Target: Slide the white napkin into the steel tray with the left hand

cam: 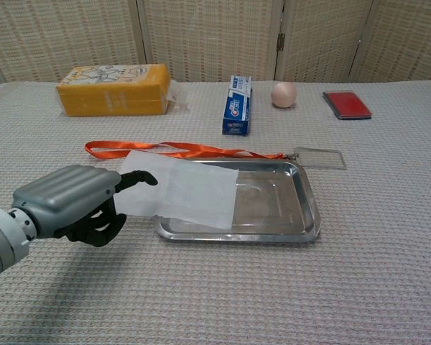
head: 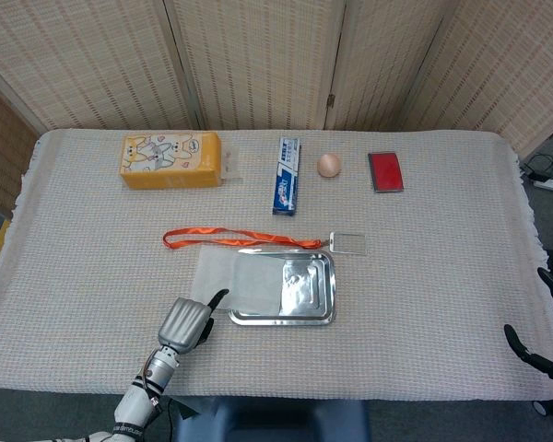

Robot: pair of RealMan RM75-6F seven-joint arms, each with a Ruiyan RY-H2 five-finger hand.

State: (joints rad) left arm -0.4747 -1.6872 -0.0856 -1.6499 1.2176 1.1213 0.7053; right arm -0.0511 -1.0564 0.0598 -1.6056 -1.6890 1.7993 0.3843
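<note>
The white napkin (head: 229,276) (cam: 187,192) lies flat, its right part over the left rim and floor of the steel tray (head: 306,287) (cam: 280,205), its left part on the cloth. My left hand (head: 186,320) (cam: 72,205) sits low near the table's front edge, just left of the napkin. Most of its fingers are curled in and hold nothing. One finger points out over the napkin's near left corner. Whether it touches the napkin is unclear. Only dark fingers of my right hand (head: 537,354) show at the far right edge, spread and holding nothing.
An orange lanyard (head: 230,239) (cam: 179,149) with a clear badge holder (head: 347,242) (cam: 320,157) lies just behind the tray. Along the back stand a yellow box (head: 170,160), a toothpaste box (head: 287,175), an egg (head: 329,165) and a red case (head: 385,171).
</note>
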